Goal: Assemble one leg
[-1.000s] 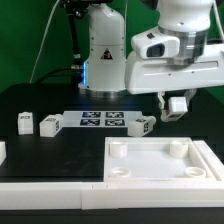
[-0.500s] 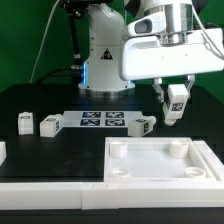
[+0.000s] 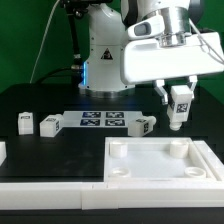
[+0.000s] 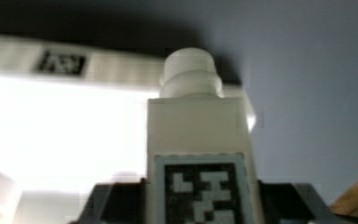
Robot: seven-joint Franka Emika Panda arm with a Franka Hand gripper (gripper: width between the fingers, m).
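Clamped on 1 leg point(image 3: 178, 112): jaws of gripper point(image 3: 178, 94) pressed against 2 opposite sides. Held upright in the air, tag end up between the dark fingers point(image 3: 163, 92), round peg end pointing down, tag facing the exterior camera. Hanging clear of the table point(image 3: 40, 100), near the far corner of the top point(image 3: 160, 178) at the exterior view's right, not touching it.

Wrist view: same leg point(image 4: 197, 140) through the middle of the frame, tag nearest the lens, peg farthest. Fingers point(image 4: 108, 205) of gripper point(image 4: 201, 205) on either side at the tag end. Behind: white top point(image 4: 51, 120), blurred, and dark table point(image 4: 318, 60).

Further out, 3 loose legs lying on the table: 2 close together at the exterior view's left point(image 3: 24, 122) point(image 3: 49, 124), 1 point(image 3: 142, 125) just beside the marker board point(image 3: 103, 121) at its right end. Marker board flat between them. Top on the near side of the table, raised rim, 2 round sockets at its far corners point(image 3: 120, 148) point(image 3: 177, 147).
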